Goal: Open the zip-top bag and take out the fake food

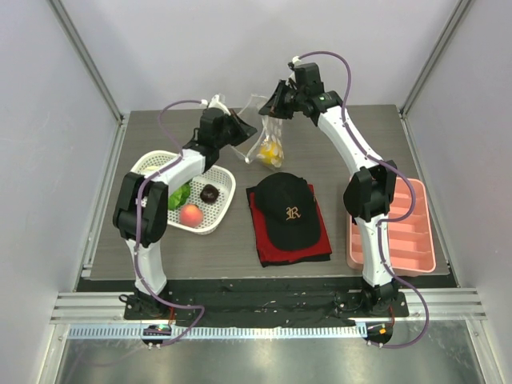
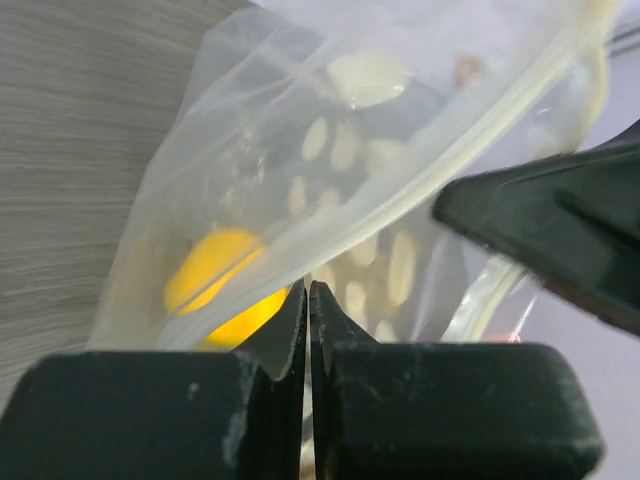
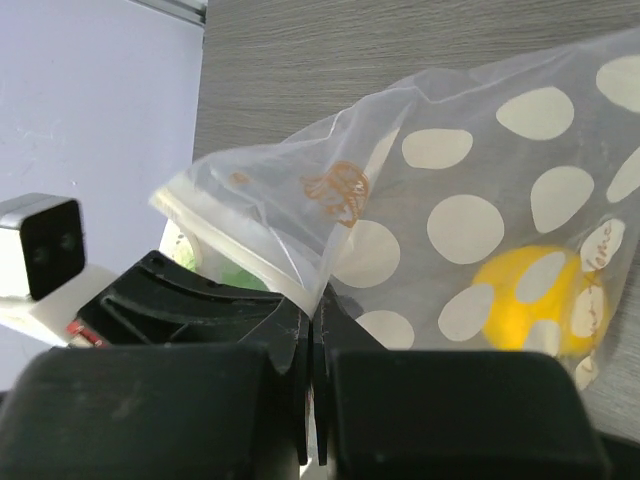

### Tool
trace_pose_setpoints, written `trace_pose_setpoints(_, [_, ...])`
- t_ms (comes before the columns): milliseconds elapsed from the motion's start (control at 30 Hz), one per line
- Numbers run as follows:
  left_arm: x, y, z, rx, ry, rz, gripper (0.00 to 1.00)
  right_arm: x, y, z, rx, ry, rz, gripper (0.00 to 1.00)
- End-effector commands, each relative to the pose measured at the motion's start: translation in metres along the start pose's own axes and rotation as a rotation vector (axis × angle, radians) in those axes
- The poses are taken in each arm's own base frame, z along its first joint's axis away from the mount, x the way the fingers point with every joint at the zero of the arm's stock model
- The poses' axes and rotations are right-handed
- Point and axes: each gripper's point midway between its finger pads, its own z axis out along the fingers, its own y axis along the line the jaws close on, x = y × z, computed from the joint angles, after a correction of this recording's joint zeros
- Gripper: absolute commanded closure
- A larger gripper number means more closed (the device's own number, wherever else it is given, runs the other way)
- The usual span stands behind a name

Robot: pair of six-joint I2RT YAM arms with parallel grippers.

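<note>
A white basket (image 1: pixel 152 162) rests on the tabletop (image 1: pixel 232 248), nearer the arm bases than the left jaws and to their left. It holds three pieces of fake food: a peach (image 1: pixel 190 214), a green vegetable (image 1: pixel 179 195) and a brown ball (image 1: pixel 210 193). Most of the emptying looks done.

Farther out, the bag (image 1: pixel 266 132) hangs lifted off the tabletop, held by the right jaws. A yellow citrus (image 1: pixel 273 152) sits in its lowest corner, below both sets of jaws, and appears to be the only piece inside. The zip strip (image 2: pixel 450 150) runs loose and curved away from the left jaws, so the mouth seems open, though how wide is hard to tell.

The left jaws are pressed together with only a hairline between them, holding nothing, at the bag's mouth. The right jaws, a little farther back, are closed tight on a fold of dotted film at the bag's rim.

What is left, by my reading, is getting the citrus out, probably into the basket.
</note>
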Motion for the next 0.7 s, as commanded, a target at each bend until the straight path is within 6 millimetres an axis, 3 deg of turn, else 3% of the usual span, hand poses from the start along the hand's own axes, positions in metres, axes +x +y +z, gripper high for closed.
trace_pose_setpoints(0, [-0.027,-0.020,0.005,-0.166,-0.103,0.101,1.00,-0.019,0.047,-0.024,-0.104,-0.056,0.011,0.99])
trace_pose_setpoints(33, [-0.015,-0.015,0.007,-0.216,-0.068,0.110,1.00,-0.017,0.051,-0.023,-0.114,-0.050,0.023,0.99])
trace_pose_setpoints(200, [-0.027,-0.010,0.017,-0.302,-0.118,0.203,1.00,-0.013,0.063,-0.025,-0.158,-0.031,0.065,0.98])
trace_pose_setpoints(267, [-0.023,0.012,0.018,-0.393,-0.077,0.263,1.00,-0.014,0.064,-0.026,-0.161,-0.034,0.068,0.99])
trace_pose_setpoints(400, [-0.020,0.018,0.020,-0.388,-0.051,0.315,1.00,-0.015,0.070,-0.028,-0.176,-0.034,0.071,0.99])
trace_pose_setpoints(433, [-0.013,0.029,0.017,-0.408,-0.038,0.321,1.00,-0.015,0.069,-0.029,-0.177,-0.032,0.070,0.99])
trace_pose_setpoints(667, [-0.020,0.030,0.015,-0.321,-0.051,0.391,1.00,-0.002,0.077,-0.035,-0.231,0.032,0.062,0.99])
